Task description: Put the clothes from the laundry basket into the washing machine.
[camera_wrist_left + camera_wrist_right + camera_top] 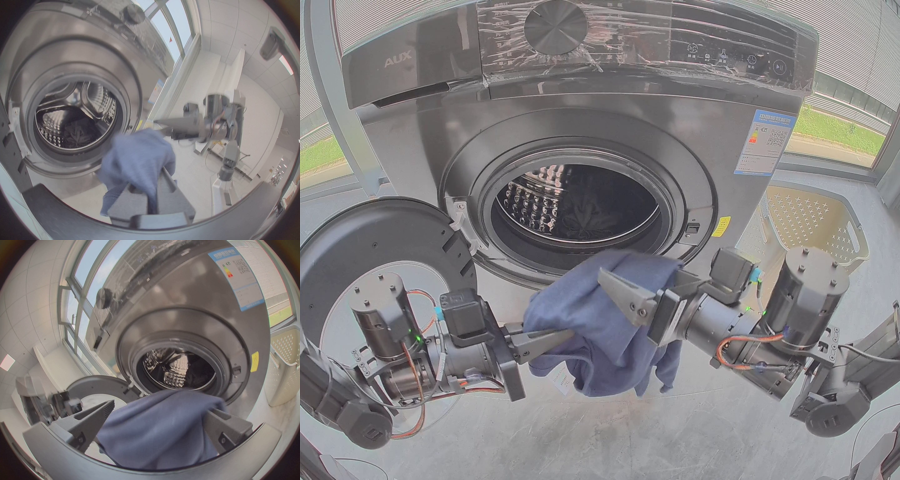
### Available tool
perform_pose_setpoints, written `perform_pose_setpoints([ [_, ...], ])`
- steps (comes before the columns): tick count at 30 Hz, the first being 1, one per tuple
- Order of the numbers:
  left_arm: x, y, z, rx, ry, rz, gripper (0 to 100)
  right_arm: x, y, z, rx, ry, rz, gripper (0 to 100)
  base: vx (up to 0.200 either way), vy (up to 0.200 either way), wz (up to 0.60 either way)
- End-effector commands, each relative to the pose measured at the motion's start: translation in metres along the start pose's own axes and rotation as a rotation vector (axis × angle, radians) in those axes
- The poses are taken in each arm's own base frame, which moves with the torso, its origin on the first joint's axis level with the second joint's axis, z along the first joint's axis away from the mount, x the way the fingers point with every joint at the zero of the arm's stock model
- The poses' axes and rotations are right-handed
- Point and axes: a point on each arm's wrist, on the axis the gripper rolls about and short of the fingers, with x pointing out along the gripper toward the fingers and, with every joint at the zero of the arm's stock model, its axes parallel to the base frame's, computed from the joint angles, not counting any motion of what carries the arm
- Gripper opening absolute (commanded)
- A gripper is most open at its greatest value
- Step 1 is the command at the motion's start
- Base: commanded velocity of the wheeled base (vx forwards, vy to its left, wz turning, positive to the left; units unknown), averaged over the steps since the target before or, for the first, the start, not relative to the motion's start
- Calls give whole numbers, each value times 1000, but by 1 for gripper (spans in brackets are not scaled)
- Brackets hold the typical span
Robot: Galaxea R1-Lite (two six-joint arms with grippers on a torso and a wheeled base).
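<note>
A blue garment (594, 325) hangs in the air just in front of the washing machine's open drum (578, 203), below its lower rim. My left gripper (562, 339) is shut on the garment's lower left part; in the left wrist view the cloth (137, 156) is pinched between the fingers (175, 193). My right gripper (615, 297) comes in from the right with its jaws wide apart, and the cloth (162, 427) lies draped between its fingers (90, 421). A dark garment (594, 212) lies inside the drum.
The round door (362, 244) stands swung open at the left, close behind my left arm. A pale perforated laundry basket (812, 219) stands on the floor to the right of the machine. Grey floor (612, 437) lies below the garment.
</note>
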Motion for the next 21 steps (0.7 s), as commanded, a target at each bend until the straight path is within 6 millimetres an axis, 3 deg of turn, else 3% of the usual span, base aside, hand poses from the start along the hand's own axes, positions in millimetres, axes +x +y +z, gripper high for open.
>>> perform_pose_setpoints([
  [1,-13,-13,35,25,-133,-20,0,-9,-10,-22,-43,93,-35,100,0,0,0],
  [13,8,-8,44,26,-177,51,0,-37,-29,-36,-135,183,-91,100,0,0,0],
  [21,8,-8,47,30,-188,56,0,-41,-50,-37,-216,210,-125,100,0,0,0],
])
